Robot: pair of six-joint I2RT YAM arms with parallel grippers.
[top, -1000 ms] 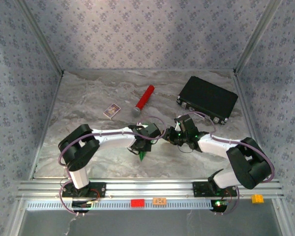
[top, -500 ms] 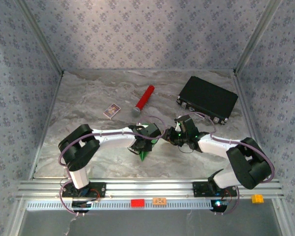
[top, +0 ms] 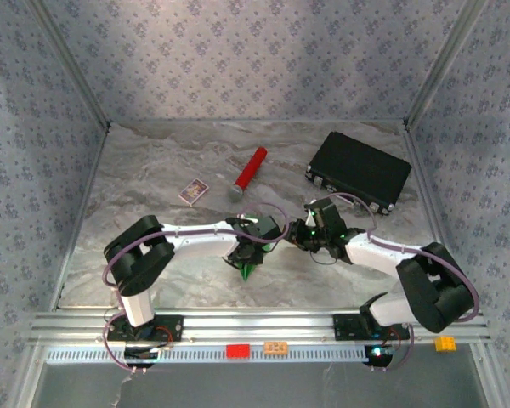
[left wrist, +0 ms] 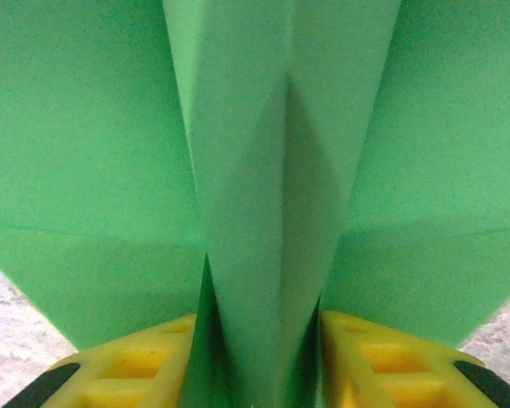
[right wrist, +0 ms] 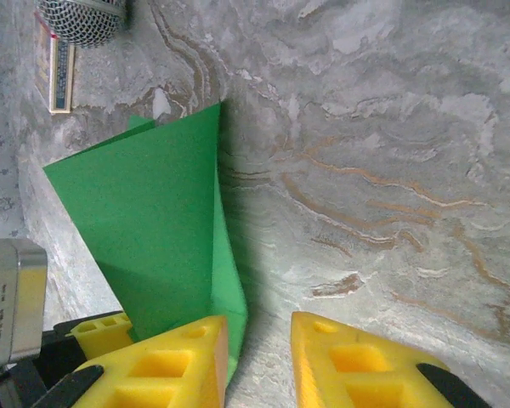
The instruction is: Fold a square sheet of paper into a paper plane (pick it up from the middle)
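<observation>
The left pincer (left wrist: pixel 259 327) has eased apart, loosely straddling the paper plane (left wrist: pixel 85 127); the right pincer (right wrist: pixel 259 340) is partly open, empty. At two o'clock the black case (top: pixel 359 172) lies closed.

Grey marble-look tabletop (top: pixel 153 170) is enclosed on 3 sides by floral-patterned walls (top: pixel 238 59) & edged w/ alu. rails (top: pixel 263 323) at front.

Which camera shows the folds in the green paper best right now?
Left wrist: the green paper sits close up, its centre ridge and creases plain. Right wrist shows folded flaps side-on; top external shows a small green tip.
</observation>
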